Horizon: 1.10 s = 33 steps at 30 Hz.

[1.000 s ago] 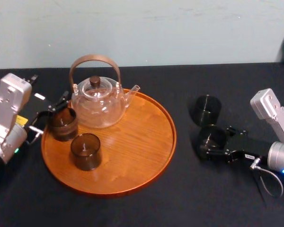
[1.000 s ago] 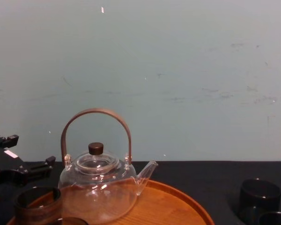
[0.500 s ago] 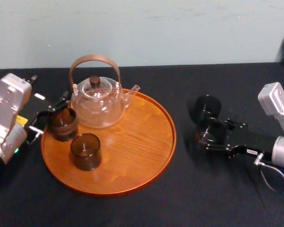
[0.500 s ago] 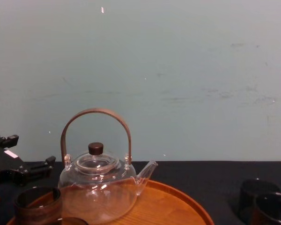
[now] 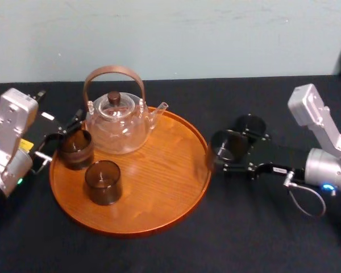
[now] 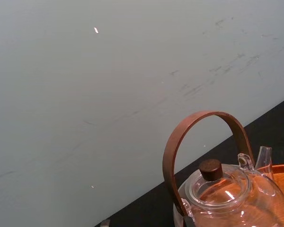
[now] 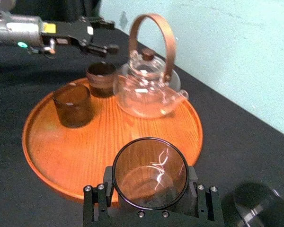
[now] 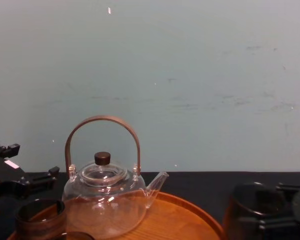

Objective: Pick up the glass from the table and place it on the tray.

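Note:
The round orange-brown wooden tray [image 5: 159,199] holds a clear glass teapot [image 5: 116,122] and two smoky glasses [image 5: 75,149] [image 5: 103,182]. My right gripper [image 5: 230,156] is shut on a third smoky glass [image 5: 226,145], held upright just off the tray's right rim. From the right wrist, this glass [image 7: 150,170] sits between the jaws of the right gripper [image 7: 150,195], at the near edge of the tray [image 7: 47,146]. Another dark glass [image 5: 251,126] stands on the table behind it. My left gripper [image 5: 62,136] stands open beside the back-left glass on the tray.
A black cloth covers the table [image 5: 261,227], and a pale wall stands close behind it. The teapot's tall brown handle [image 8: 102,120] rises over the tray's back left. The tray's middle and right parts are bare wood [image 5: 165,165].
My right gripper has lifted its glass off the table and carried it left, from beside the other dark glass to the tray's right rim. The left arm has not moved.

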Each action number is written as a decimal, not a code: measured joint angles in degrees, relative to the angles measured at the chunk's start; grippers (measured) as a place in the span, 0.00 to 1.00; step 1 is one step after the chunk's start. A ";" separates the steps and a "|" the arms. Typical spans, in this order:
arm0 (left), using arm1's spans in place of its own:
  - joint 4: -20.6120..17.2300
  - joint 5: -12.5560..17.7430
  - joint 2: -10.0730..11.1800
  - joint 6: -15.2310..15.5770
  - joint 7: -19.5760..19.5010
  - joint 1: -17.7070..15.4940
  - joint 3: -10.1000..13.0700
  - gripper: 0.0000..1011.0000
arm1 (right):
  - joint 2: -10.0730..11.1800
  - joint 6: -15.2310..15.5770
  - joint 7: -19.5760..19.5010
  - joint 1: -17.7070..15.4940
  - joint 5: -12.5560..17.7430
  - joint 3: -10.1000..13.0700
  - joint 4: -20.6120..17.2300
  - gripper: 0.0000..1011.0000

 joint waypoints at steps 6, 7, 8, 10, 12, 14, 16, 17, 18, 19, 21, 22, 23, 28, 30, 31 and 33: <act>0.00 0.00 0.00 0.00 0.00 0.00 0.00 0.99 | -2.18 -0.58 1.42 3.04 -0.28 -2.76 1.10 0.89; 0.00 0.00 0.00 0.00 0.00 0.00 0.00 0.99 | -2.46 -0.65 1.64 3.40 -0.30 -3.13 1.30 0.89; 0.00 0.00 0.00 0.00 0.00 0.00 0.00 0.99 | -2.76 -0.71 1.80 3.74 -0.32 -3.49 1.49 0.89; 0.00 0.00 0.00 0.00 0.00 0.00 0.00 0.99 | -3.66 -0.88 2.20 4.62 -0.34 -4.42 2.02 0.89; 0.00 0.00 0.00 0.00 0.00 0.00 0.00 0.99 | -4.18 -0.98 2.43 5.14 -0.35 -5.05 2.34 0.89; 0.00 0.00 0.00 0.00 0.00 0.00 0.00 0.99 | -4.97 -1.14 2.66 5.87 -0.39 -6.07 2.89 0.89; 0.00 0.00 0.00 0.00 0.00 0.00 0.00 0.99 | -5.60 -1.33 2.91 6.45 -0.50 -6.89 3.54 0.89; 0.00 0.00 0.00 0.00 0.00 0.00 0.00 0.99 | -5.78 -1.40 2.97 6.63 -0.55 -7.17 3.76 0.89; 0.00 0.00 0.00 0.00 0.00 0.00 0.00 0.99 | -5.98 -1.48 3.05 6.82 -0.58 -7.44 3.97 0.89; 0.00 0.00 0.00 0.00 0.00 0.00 0.00 0.99 | -6.32 -1.59 3.15 7.16 -0.65 -7.96 4.42 0.89; 0.00 0.00 0.00 0.00 0.00 0.00 0.00 0.99 | -6.63 -1.66 3.30 7.44 -0.69 -8.41 4.76 0.89; 0.00 0.00 0.00 0.00 0.00 0.00 0.00 0.99 | -6.81 -1.70 3.39 7.59 -0.72 -8.64 4.97 0.89; 0.00 0.00 0.00 0.00 0.00 0.00 0.00 0.99 | -7.17 -1.78 3.53 7.88 -0.77 -9.11 5.43 0.89; 0.00 0.00 0.00 0.00 0.00 0.00 0.00 0.99 | -8.19 -2.10 3.88 8.52 -1.05 -10.57 7.05 0.89; 0.00 0.00 0.00 0.00 0.00 0.00 0.00 0.99 | -8.50 -2.22 3.96 8.66 -1.16 -10.96 7.52 0.89; 0.00 0.00 0.00 0.00 0.00 0.00 0.00 0.99 | -8.65 -2.28 3.98 8.71 -1.22 -11.13 7.81 0.89; 0.00 0.00 0.00 0.00 0.00 0.00 0.00 0.99 | -9.10 -2.46 4.05 8.88 -1.42 -11.65 8.61 0.89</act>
